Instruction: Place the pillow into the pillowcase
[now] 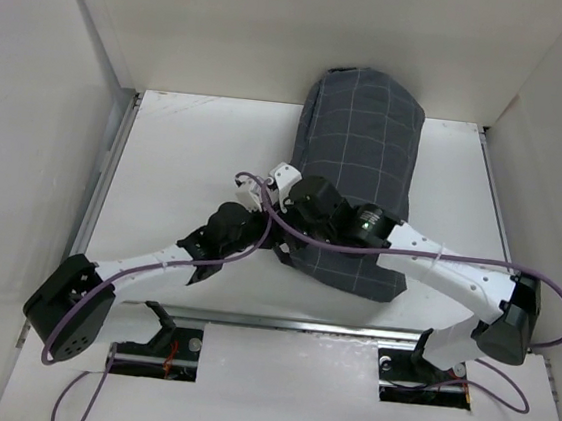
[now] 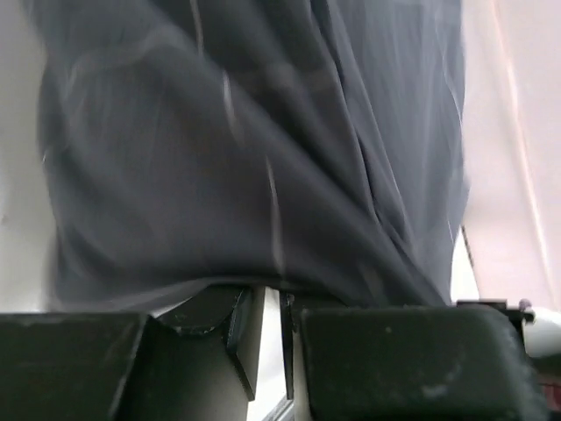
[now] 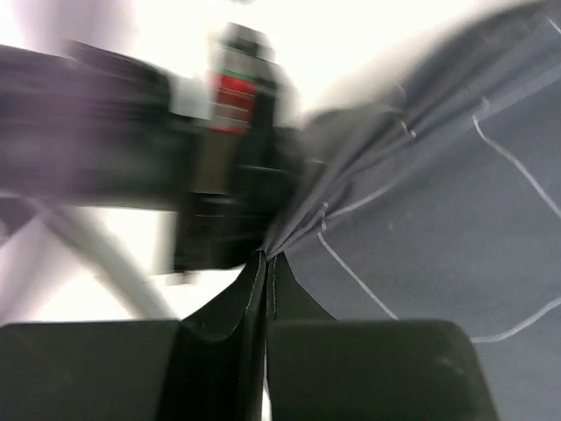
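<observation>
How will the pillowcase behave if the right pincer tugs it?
Probably floppy: the pillowcase gathers into pleats at the shut right pincer. Likely it stretches locally before the bulk follows, since it looks stuffed and rounded in the top view. Thin cloth might slip out.

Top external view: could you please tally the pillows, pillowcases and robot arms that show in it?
Pillowcases: 1, the pillowcase, plump and filled out
Pillows: 0 showing
Robot arms: 2, the left arm and the right arm
Total: 3
</observation>
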You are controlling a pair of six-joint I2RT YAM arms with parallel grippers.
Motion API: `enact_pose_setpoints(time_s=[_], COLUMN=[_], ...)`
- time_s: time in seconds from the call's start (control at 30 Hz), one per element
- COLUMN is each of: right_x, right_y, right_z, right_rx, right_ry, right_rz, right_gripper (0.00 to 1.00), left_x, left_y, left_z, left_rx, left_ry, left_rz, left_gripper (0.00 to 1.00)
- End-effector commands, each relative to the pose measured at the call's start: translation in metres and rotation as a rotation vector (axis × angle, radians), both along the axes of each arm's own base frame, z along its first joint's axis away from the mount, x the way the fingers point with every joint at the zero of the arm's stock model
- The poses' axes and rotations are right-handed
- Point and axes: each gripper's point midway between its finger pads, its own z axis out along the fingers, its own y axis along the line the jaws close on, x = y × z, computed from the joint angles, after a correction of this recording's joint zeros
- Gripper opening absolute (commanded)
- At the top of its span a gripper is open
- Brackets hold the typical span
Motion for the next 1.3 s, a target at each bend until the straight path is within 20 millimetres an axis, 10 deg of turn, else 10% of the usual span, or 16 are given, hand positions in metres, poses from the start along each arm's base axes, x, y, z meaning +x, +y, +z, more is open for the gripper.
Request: enact_pose_setpoints(time_s=[0.0, 0.23, 0.4, 0.43, 0.53, 0.57, 0.87, 1.0, 1.27], right_x=[-0.052, -0.071, -0.067, -0.066, -0.058, -0.056, 0.024, 0.068, 0.178], right_y=[0.038, 0.052, 0.06, 0.061, 0.063, 0.059, -0.006, -0.048, -0.141], right_z=[0.049, 0.077, 0.006, 0.002, 0.028, 0.045, 0.109, 0.113, 0.103], right_rx=[0.203, 0.343, 0.234, 0.225, 0.259, 0.29, 0.336, 0.36, 0.384], right_ry=[0.167, 0.184, 0.3, 0.306, 0.244, 0.199, -0.131, -0.174, -0.177], right_rz=[0.238, 0.347, 0.287, 0.285, 0.273, 0.273, -0.25, -0.502, -0.777], right_gripper=[0.0, 0.07, 0.52, 0.57, 0.69, 0.89, 1.0, 1.0, 1.0], left_x=[0.026, 0.041, 0.038, 0.034, 0.013, 0.002, -0.035, -0.024, 0.004], left_y=[-0.015, -0.002, 0.044, 0.056, 0.1, 0.115, 0.171, 0.162, 0.079], left_z=[0.059, 0.045, 0.014, 0.01, -0.004, -0.003, -0.004, 0.025, 0.096], left_rx=[-0.123, -0.122, 0.065, 0.088, 0.175, 0.168, 0.079, 0.09, 0.03], left_ry=[-0.148, -0.101, 0.013, 0.04, 0.109, 0.148, 0.259, 0.158, -0.068], left_rz=[0.041, 0.175, 0.353, 0.397, 0.52, 0.568, 0.78, 0.718, 0.348], left_gripper=[0.09, 0.09, 0.35, 0.53, 0.63, 0.64, 0.71, 0.77, 0.71])
